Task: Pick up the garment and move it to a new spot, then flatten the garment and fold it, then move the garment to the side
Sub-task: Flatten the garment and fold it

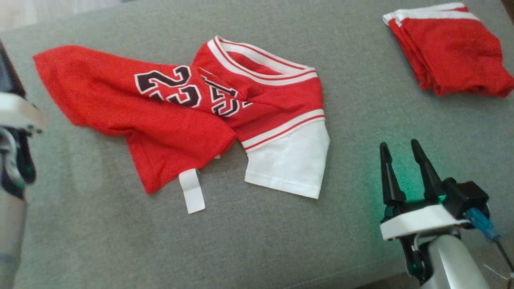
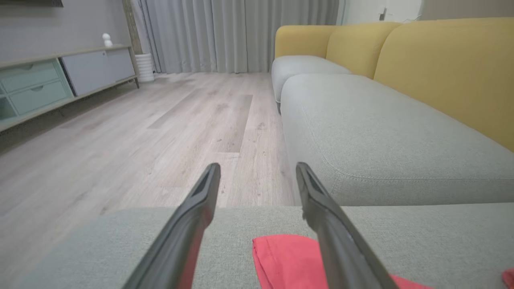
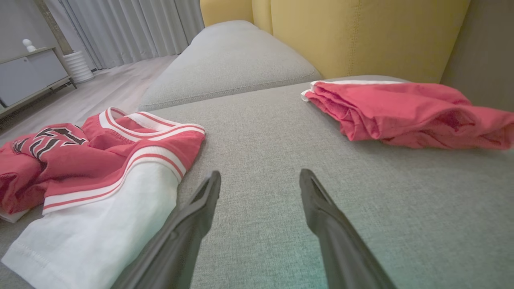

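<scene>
Head view: nearest you, the right tool stands with fingers spread and empty over the grey sofa cushion, just right of the crumpled red jersey, which lies mid-cushion. The left tool is also wide apart, gripping nothing, above the jersey's left end. Beyond the jersey, far right, lies a folded red garment.

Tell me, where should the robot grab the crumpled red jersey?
Probably the white sleeve, coming from the right with the open right gripper. That sleeve lies flat at the right edge of the jersey, nearest that gripper, with bare cushion beside it for sliding a finger under.
</scene>
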Controlling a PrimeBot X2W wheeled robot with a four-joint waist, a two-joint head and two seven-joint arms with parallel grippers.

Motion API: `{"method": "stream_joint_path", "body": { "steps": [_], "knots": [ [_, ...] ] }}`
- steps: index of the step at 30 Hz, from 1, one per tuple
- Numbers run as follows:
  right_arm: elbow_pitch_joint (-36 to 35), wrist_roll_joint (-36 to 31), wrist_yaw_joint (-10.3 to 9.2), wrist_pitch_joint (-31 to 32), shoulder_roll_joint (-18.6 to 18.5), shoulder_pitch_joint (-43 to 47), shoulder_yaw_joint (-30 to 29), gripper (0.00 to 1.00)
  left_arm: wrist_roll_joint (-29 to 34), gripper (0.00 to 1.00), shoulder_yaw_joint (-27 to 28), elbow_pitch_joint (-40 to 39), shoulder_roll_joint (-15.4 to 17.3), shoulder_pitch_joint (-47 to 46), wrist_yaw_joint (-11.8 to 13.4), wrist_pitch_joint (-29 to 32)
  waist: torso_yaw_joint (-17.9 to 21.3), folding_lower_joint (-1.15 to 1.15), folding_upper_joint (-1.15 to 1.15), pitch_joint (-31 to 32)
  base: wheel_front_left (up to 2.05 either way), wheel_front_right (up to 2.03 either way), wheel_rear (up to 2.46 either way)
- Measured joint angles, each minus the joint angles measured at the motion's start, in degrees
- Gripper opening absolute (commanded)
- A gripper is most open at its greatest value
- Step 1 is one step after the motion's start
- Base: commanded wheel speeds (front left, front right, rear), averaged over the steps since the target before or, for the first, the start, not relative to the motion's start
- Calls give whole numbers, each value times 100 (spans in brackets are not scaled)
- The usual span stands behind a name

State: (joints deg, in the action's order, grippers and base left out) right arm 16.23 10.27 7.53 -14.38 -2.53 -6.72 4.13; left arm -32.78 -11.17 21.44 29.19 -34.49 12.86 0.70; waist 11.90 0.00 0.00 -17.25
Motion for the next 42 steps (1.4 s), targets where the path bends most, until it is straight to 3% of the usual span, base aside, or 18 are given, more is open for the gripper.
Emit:
{"method": "stream_joint_path", "body": {
  "steps": [2, 6, 11, 15, 30, 31, 32, 33, 34, 35, 42],
  "knots": [
    [1, -41, 0, 1, 0, 46, -73, 100, 82, 100, -71, -171, -29, 237, -32, -232, -58, 0, 0, 82, 0, 0, 0],
    [-2, -136, 0, 0, 0, 65, -181, 100, -1, 100, -371, -689, -434, 859, -119, -414, -203, 0, 0, 239, 0, 0, 0],
    [-9, -231, 0, 1, 0, 195, -238, 100, -12, 100, -1017, -1279, -928, 1758, -121, -281, -381, -1, 0, 408, 0, 0, 0],
    [-12, -272, 0, 1, 0, 250, -241, 100, -168, 100, -1424, -1310, -1247, 2299, -115, -13, -472, -1, 0, 435, 0, 0, 0],
    [-12, -278, 0, 0, 0, 250, -224, 100, -413, 100, -1663, -503, -1425, 2260, -202, 435, -365, 0, 0, 371, 0, 0, 0],
    [-12, -278, 0, 0, 0, 250, -223, 100, -433, 82, -1662, -470, -1433, 2200, -236, 436, -349, 0, 0, 370, 0, 0, 0],
    [-12, -278, 0, 1, 0, 250, -222, 100, -465, 40, -1664, -426, -1451, 2142, -256, 437, -336, 0, 0, 371, 0, 0, 0],
    [-12, -278, 0, 0, 0, 250, -221, 100, -476, 40, -1674, -380, -1474, 2100, -289, 461, -324, 0, 0, 372, 0, 0, 0],
    [-12, -278, 0, 1, 0, 251, -222, 100, -514, 16, -1684, -342, -1505, 2068, -339, 489, -317, 0, 0, 367, 0, 0, 0],
    [-11, -277, 0, 1, 0, 251, -222, 100, -539, 0, -1702, -320, -1529, 2057, -387, 509, -313, 0, 0, 363, 0, 0, 0],
    [4, -271, 0, 0, 0, 267, -244, 100, -702, 0, -1662, -379, -1549, 2128, -442, 416, -374, 1, 0, 487, 0, 0, 0]
  ]
}}
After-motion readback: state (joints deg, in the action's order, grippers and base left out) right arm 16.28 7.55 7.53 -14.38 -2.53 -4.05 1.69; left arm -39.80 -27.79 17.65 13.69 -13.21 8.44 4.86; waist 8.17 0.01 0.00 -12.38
